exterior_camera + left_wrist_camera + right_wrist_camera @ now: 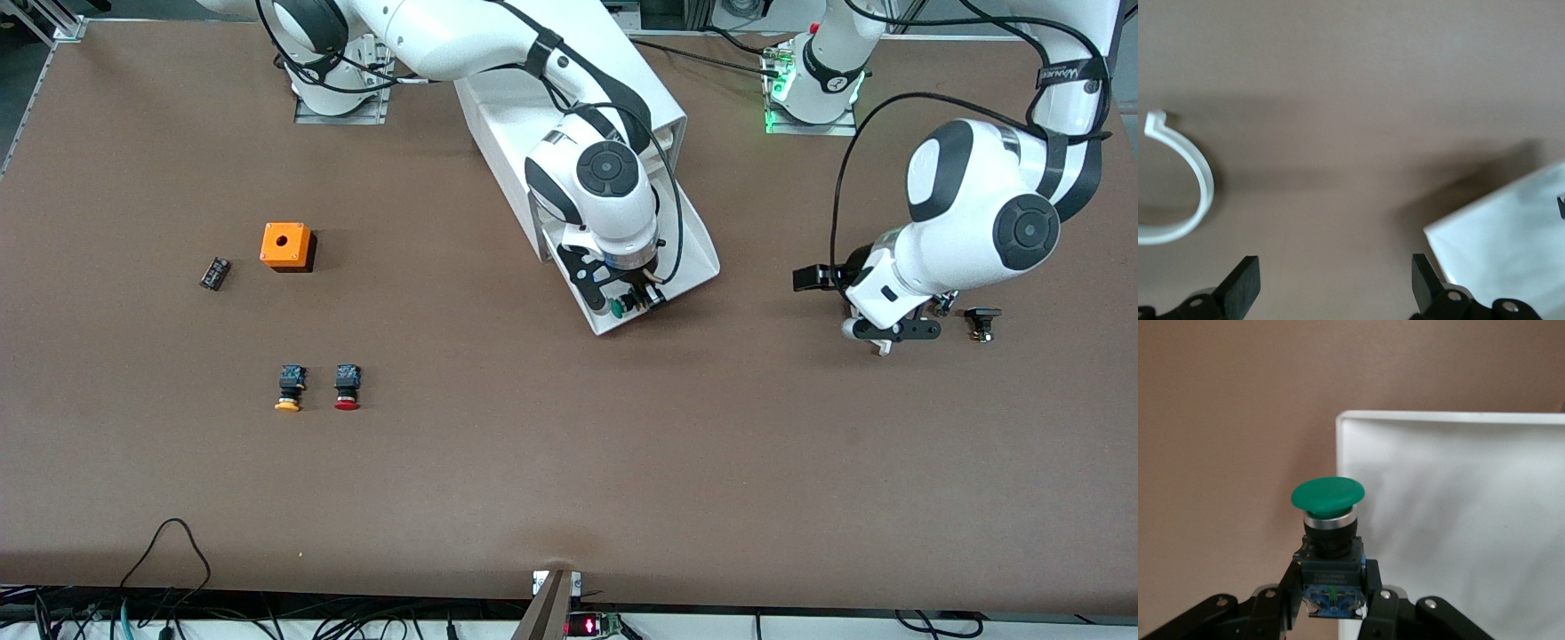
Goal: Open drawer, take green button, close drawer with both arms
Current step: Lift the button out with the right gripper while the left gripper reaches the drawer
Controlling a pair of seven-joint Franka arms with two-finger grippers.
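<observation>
The right arm's wrist covers much of the open drawer (693, 258) and the front of the white cabinet (533, 116), so the other drawer fronts cannot be made out in the front view. The right tool (633, 303) hangs over the drawer's front corner, the part nearest the front camera, and is clenched on the green button (617, 308); the right wrist view shows the fingers (1288, 600) pressing the button's black-and-blue body (1331, 577) from both sides, the green cap pointing away from the wrist, with the drawer's white rim (1339, 453) just beside it. Whether the button touches the drawer floor cannot be told.

The left tool (889, 333) hovers over bare counter toward the left arm's end, released, its fingertips (1241, 283) well apart in the left wrist view. That view also shows a white curved strip (1201, 180) lying on the counter, cut off at the edge, and a blurred white corner of the drawer (1498, 240).

A small black part (981, 320) lies just beside the left tool. Toward the right arm's end sit an orange box with a round hole (286, 246), a small dark block (214, 273), and, nearer the front camera, a yellow-capped button (290, 388) beside a red-capped button (347, 388).

The counter (569, 480) is plain brown; cables run along its edge nearest the front camera.
</observation>
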